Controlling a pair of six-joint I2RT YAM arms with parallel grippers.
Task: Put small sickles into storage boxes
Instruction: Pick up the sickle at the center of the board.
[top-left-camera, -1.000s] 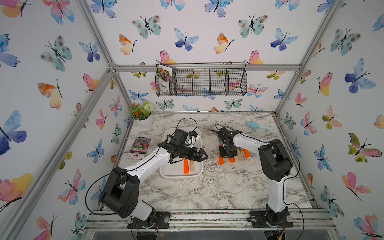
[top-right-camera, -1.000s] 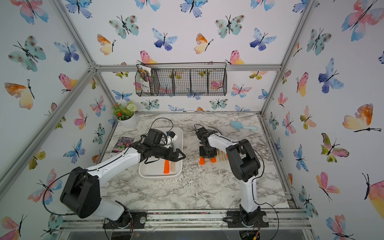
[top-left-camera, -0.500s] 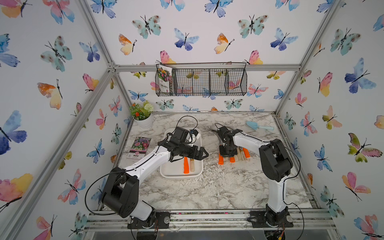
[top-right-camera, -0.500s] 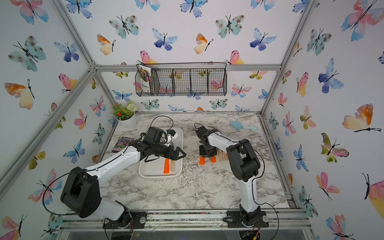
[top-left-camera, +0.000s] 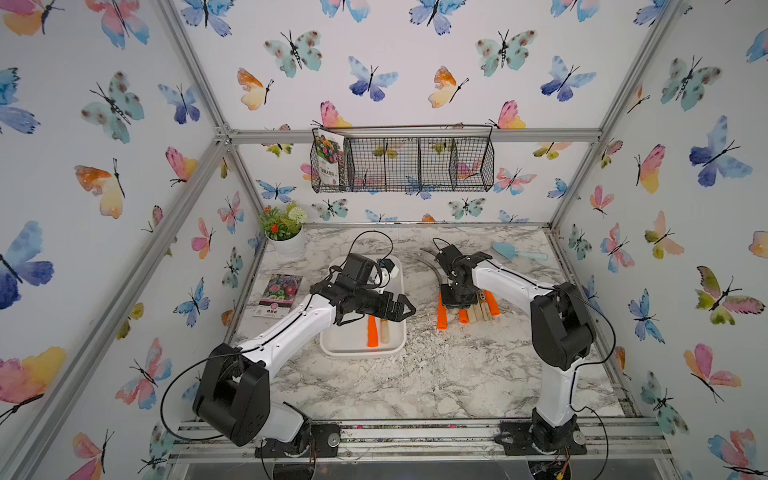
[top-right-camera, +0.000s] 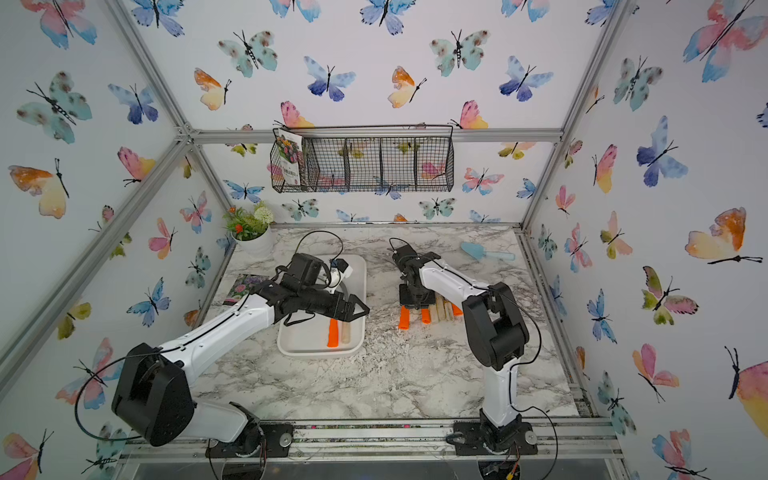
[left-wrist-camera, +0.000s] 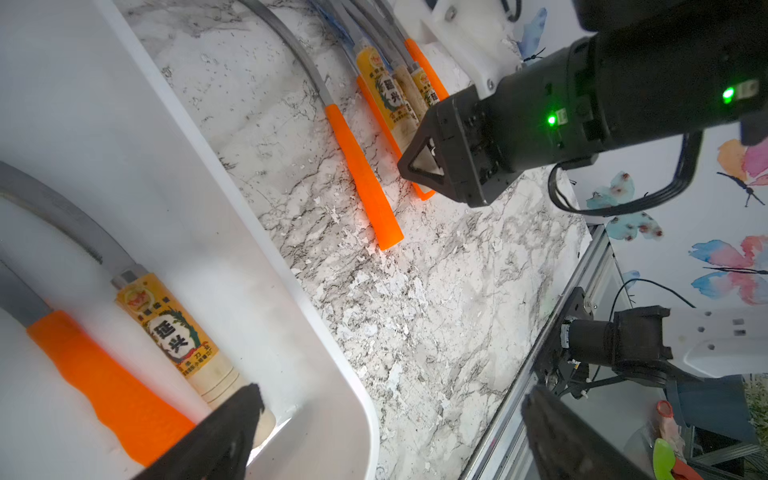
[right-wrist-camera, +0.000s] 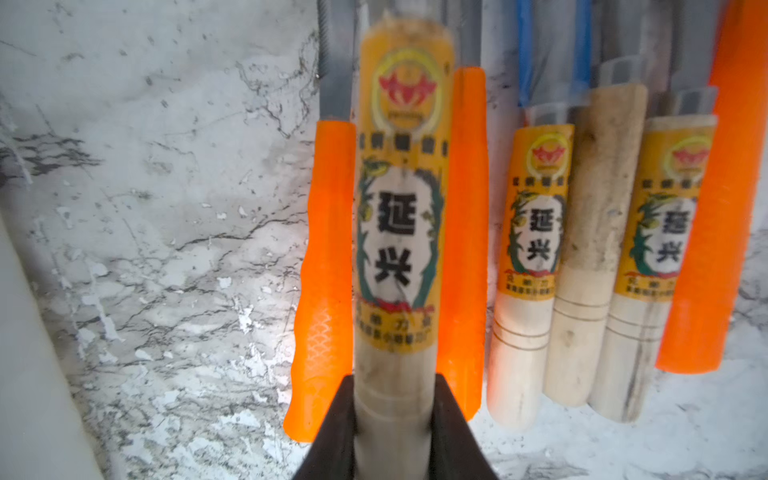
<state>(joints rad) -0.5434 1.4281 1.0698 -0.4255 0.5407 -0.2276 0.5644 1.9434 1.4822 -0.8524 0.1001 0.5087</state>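
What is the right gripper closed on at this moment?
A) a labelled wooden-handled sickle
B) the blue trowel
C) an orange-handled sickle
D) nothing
A: in the right wrist view the right gripper has both jaws pressed against the pale wooden handle of a labelled sickle, while an orange-handled sickle lies free beside it.

Bright even light, faint shadows, wide-angle bowing at edges, nearest sickle (right-wrist-camera: 397, 232) blurred
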